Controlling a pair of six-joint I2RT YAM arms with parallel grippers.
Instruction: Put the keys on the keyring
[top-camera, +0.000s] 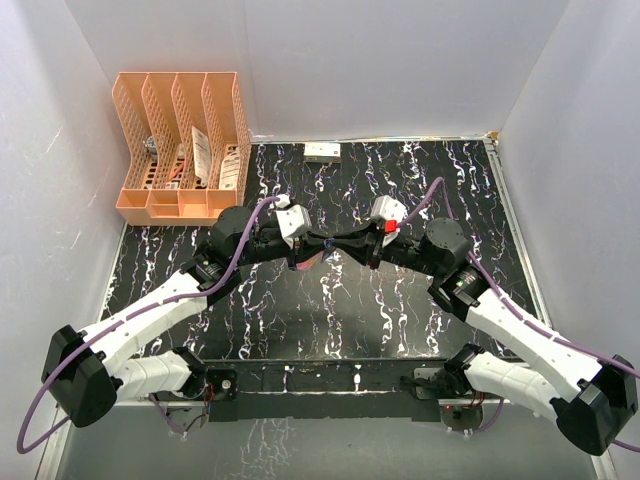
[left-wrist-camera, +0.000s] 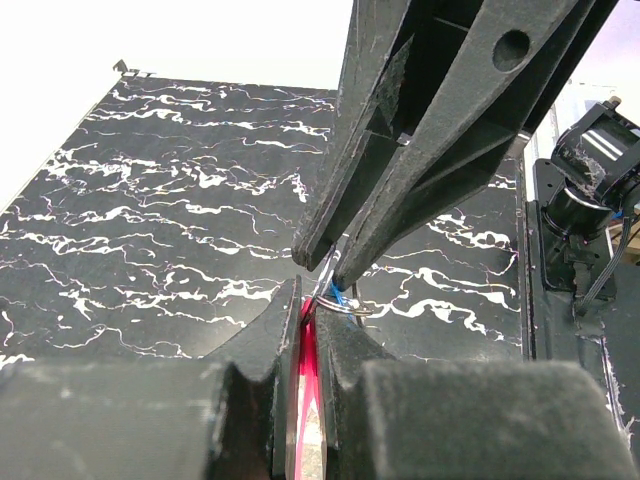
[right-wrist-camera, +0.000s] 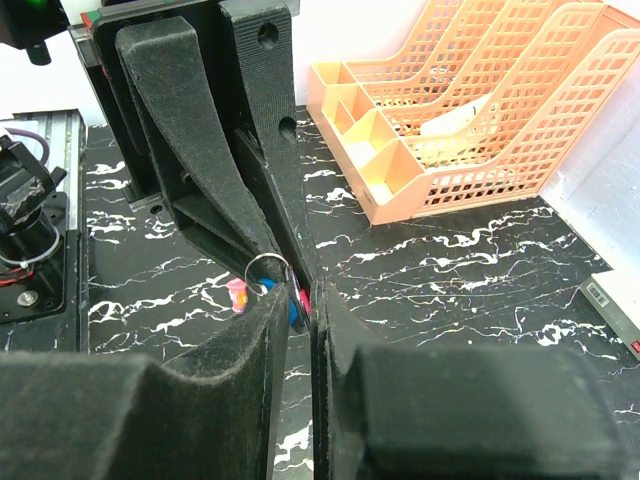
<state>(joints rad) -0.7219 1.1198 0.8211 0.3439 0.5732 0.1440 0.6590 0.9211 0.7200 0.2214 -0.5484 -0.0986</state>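
Observation:
Both grippers meet tip to tip above the middle of the black marbled table. My left gripper is shut on the red-pink strap of the keyring, and its thin metal ring sticks out just past the fingertips. My right gripper comes in from the opposite side. Its jaws are almost together, pinching the blue-headed key right at the ring. A pink strap end shows behind. From above, the left gripper and right gripper hide the small parts.
An orange mesh file organiser with papers stands at the back left corner. A small white box lies against the back wall. White walls close in the table on three sides, and both arm bases sit at the near edge.

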